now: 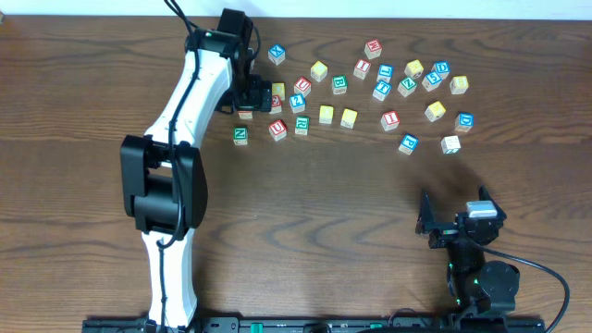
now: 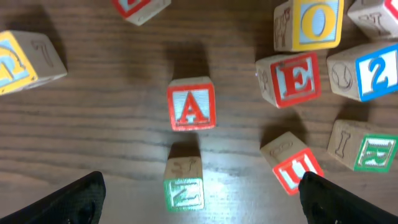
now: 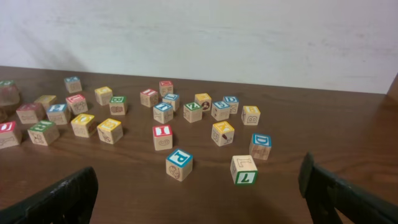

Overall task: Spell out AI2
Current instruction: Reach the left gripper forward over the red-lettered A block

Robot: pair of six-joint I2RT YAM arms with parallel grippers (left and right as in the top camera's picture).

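The red "A" cube (image 2: 191, 106) lies on the table just ahead of my open left gripper (image 2: 200, 194), with nothing between the fingers. In the overhead view the left gripper (image 1: 252, 96) hovers over the left end of the cube cluster and covers the "A". To the right of the "A" sits the blue "2" cube (image 2: 376, 71) (image 1: 298, 102). The red "I" cube (image 1: 390, 119) (image 3: 162, 132) is in the right part of the cluster. My right gripper (image 1: 430, 222) (image 3: 196, 182) is open and empty, raised at the near right, well short of the cubes.
A green-printed cube (image 2: 183, 184) lies between the left fingers' line and the "A". Red "E" (image 2: 297, 79) and red "U" (image 2: 297, 171) cubes crowd the "A" on its right. Several other lettered cubes spread across the far table. A pale cube just right of the blue "P" cube (image 3: 179, 163) is nearest the right gripper.
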